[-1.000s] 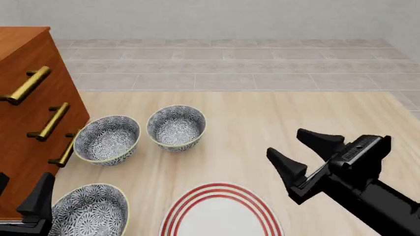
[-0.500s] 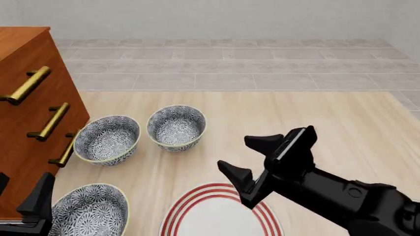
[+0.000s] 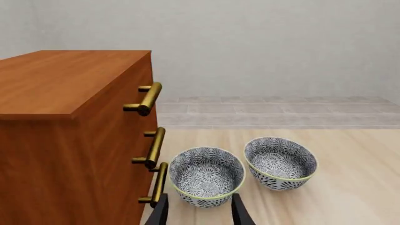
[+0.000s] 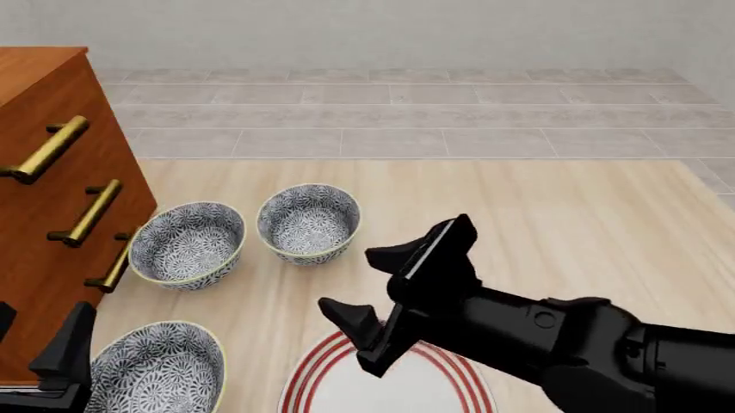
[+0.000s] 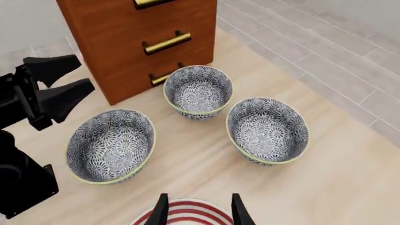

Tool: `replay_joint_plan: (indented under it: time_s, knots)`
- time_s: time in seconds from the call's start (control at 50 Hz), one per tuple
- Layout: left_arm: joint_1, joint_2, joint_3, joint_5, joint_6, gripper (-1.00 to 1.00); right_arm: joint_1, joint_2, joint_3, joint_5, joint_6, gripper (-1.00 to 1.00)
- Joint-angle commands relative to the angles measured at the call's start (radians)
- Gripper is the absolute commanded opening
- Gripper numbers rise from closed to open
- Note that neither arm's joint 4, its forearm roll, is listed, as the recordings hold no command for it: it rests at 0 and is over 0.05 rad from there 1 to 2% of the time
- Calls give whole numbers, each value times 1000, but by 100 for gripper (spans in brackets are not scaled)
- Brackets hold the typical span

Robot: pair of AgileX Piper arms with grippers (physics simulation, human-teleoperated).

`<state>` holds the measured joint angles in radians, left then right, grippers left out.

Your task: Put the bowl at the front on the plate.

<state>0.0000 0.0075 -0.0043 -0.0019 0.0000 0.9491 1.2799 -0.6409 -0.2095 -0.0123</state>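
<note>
The bowl (image 4: 155, 372) with the dense grey-blue floral pattern lies nearest the front, at the lower left. My left gripper (image 4: 41, 325) hangs open just left of it, holding nothing. The right wrist view shows that same bowl (image 5: 111, 144) with the left gripper (image 5: 87, 71) open beside it. The plate (image 4: 316, 374), white with red rings, lies at the front centre, partly hidden by my right arm. My right gripper (image 4: 350, 280) is open and empty above the plate's far edge, pointing left toward the bowls. Its fingers frame the plate (image 5: 187, 208) in the right wrist view.
Two look-alike bowls (image 4: 188, 243) (image 4: 308, 222) sit side by side further back. A wooden drawer cabinet (image 4: 46, 198) with brass handles stands along the left, close to the left gripper. The left wrist view shows the cabinet (image 3: 69, 140) and the two rear bowls (image 3: 206, 174) (image 3: 280, 161).
My right gripper has swung left from the right side to above the plate's far edge, staying open. The left gripper and the bowls have not moved.
</note>
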Motion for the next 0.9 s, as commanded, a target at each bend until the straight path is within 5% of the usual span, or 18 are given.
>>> replay_joint_plan:
  time_s: [0.02,0.64,0.9]
  knots:
    - [0,0,0,0,0,100,48,67,-80,34,43,100]
    - [0,0,0,0,0,100,162,199,-231,149,167,100]
    - [0,0,0,0,0,100,186,277,-310,200,162,100]
